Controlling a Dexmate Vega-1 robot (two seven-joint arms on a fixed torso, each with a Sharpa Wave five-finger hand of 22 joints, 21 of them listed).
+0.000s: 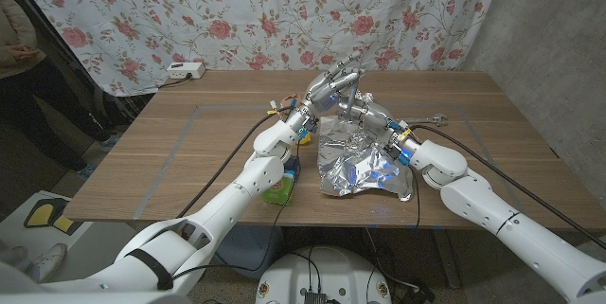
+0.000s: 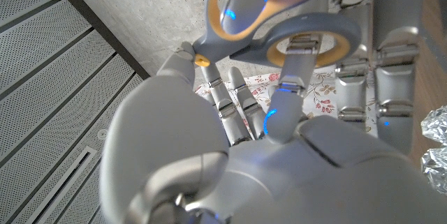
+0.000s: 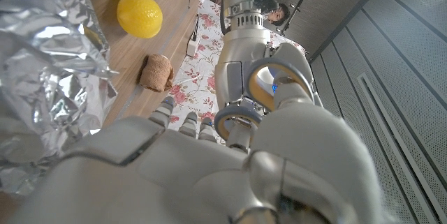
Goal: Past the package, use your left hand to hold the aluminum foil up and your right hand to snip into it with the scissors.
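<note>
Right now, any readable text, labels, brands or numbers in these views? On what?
None readable.
Green package beside the aluminum foil: any print is too small and blurred to read.
Scissors handles: no marking shows.
White power strip at the table's far edge: too small to tell.

You are working in a makeshift recording room: a floral curtain (image 1: 284,10) hangs as backdrop behind the wooden table (image 1: 189,134), a bare concrete wall (image 1: 549,29) stands at its right, and a white power strip (image 1: 186,70) lies at its far left corner.
</note>
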